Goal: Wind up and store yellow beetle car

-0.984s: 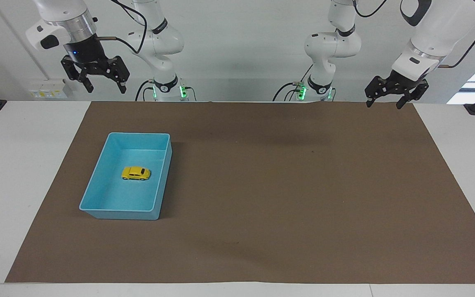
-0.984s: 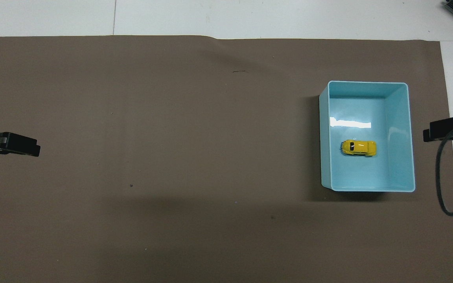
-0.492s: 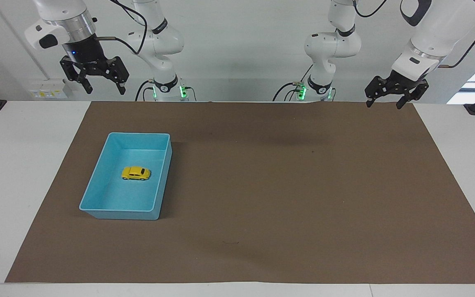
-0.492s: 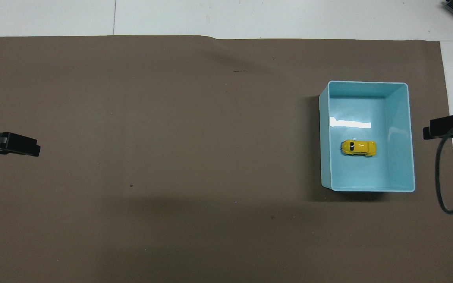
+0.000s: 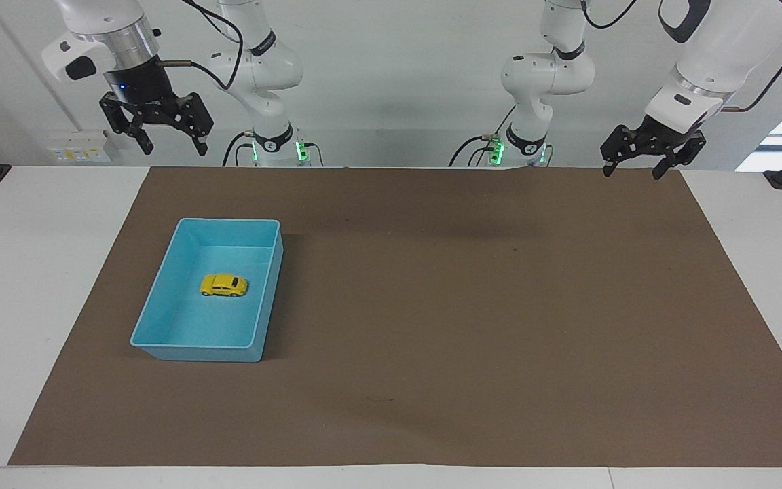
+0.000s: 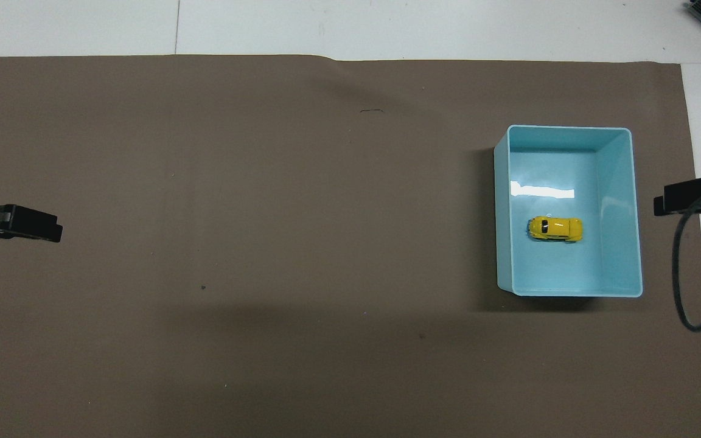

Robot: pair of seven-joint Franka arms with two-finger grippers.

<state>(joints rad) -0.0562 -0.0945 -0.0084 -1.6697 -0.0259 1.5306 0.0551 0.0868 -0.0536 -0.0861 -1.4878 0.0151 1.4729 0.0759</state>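
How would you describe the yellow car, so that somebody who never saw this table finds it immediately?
A brown mat covers most of the table. Toward the right arm's end of it stands a light-blue bin. The car sits on the bin's floor: tiny, bright yellow, rounded like a beetle, and the only thing inside.

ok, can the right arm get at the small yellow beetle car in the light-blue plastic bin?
Probably yes: the yellow beetle car sits alone in the open-topped blue bin at that arm's end; right gripper is raised, open, empty.
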